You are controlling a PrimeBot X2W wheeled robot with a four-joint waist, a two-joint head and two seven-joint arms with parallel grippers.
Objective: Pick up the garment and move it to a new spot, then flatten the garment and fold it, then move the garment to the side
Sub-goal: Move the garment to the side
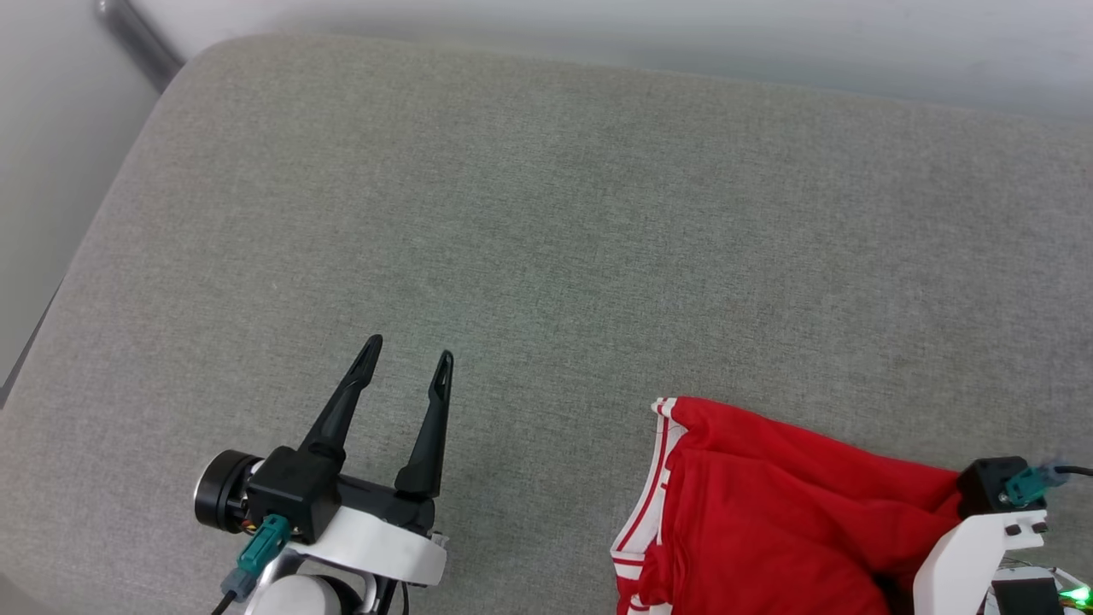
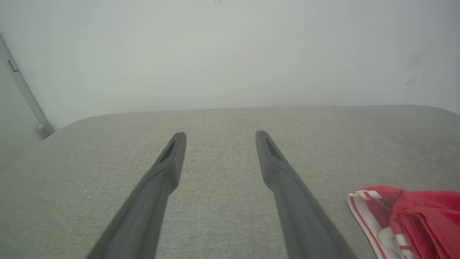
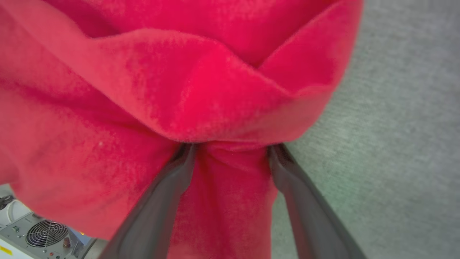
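Head view: the grey cushion (image 1: 546,213) lies bare from 9 through 12 to 3 o'clock, open to passage. The bunched red garment (image 1: 768,504) obstructs 4 to 5 o'clock and the left gripper (image 1: 408,348) 7 o'clock. A pale wall (image 1: 768,43) closes 12 o'clock, with a dark bar (image 1: 137,38) at 11.

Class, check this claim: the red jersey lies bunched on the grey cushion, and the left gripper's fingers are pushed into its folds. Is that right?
No. It is the right gripper, not the left, whose fingers are pushed into the folds of the red jersey bunched on the grey cushion; the right wrist view shows it. The left gripper hangs apart, over bare cushion.
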